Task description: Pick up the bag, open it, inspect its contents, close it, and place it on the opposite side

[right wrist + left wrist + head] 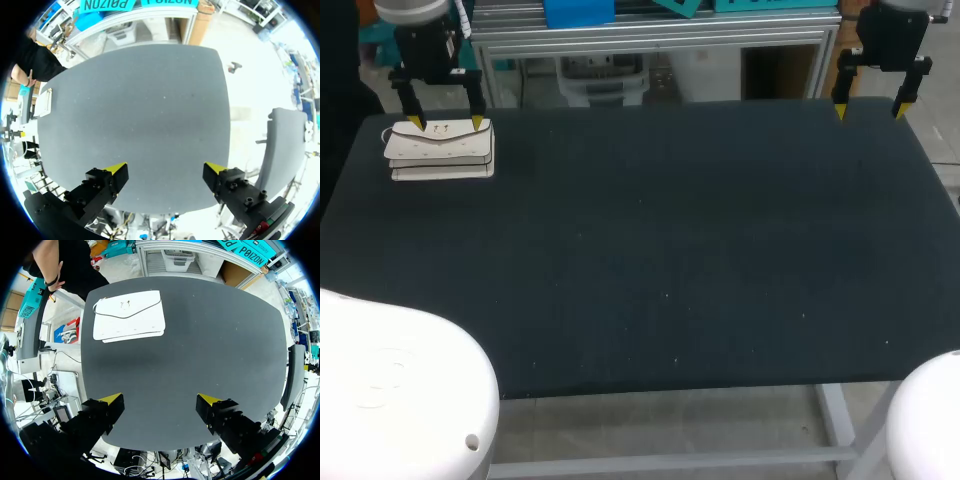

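- Starting the pick-up step: the white bag [440,150] lies flat, flap closed, at the tabletop's [670,250] far left corner.
- Left hand [446,122] hangs by the bag, fingers wide, empty.
- Right hand [869,109] sits at the far right corner, wide, empty.
- Next, as I judge it: lower the left hand and close it on the bag's edge.

A robotics lab is indicated: a table [650,250] covered in a dark mat is carried on a bare metal frame [835,420], and two yellow-tipped robot grippers, the left gripper [447,122] and the right gripper [869,110], are held over its far corners.
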`<state>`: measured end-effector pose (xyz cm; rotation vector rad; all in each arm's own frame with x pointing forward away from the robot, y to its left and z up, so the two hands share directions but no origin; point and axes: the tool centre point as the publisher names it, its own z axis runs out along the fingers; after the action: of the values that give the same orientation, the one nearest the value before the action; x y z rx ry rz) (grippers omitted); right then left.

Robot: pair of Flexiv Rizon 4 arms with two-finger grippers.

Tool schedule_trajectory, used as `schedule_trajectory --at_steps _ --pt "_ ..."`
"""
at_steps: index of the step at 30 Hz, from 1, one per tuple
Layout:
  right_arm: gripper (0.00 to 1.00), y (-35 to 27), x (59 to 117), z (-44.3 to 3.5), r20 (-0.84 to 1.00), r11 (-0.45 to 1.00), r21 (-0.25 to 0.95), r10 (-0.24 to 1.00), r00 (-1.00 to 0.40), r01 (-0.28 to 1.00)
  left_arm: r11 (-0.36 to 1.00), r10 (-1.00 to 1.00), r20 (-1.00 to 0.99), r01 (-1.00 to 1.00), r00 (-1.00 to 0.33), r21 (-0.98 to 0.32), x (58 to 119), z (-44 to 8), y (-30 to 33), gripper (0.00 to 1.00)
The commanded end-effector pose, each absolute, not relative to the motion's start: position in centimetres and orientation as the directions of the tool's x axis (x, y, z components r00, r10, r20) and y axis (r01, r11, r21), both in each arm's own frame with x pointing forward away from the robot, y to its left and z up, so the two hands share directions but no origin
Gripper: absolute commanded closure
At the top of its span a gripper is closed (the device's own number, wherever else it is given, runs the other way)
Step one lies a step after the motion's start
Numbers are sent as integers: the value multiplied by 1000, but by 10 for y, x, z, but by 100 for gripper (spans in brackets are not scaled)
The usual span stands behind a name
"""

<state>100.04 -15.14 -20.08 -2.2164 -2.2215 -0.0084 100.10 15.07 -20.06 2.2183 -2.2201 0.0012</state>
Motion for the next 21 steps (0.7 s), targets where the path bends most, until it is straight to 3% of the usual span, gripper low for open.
schedule_trajectory --at_steps 1,21 --pt "0 -151 1000 -200 4 1 0 1000 -1 1000 0 -1000 1 -1000 0 1 1001 -200 150 0" --pt "0 -148 1001 -203 -2 37 12 999 -37 999 14 -999 29 -1000 -15 -9 1004 -204 156 0"
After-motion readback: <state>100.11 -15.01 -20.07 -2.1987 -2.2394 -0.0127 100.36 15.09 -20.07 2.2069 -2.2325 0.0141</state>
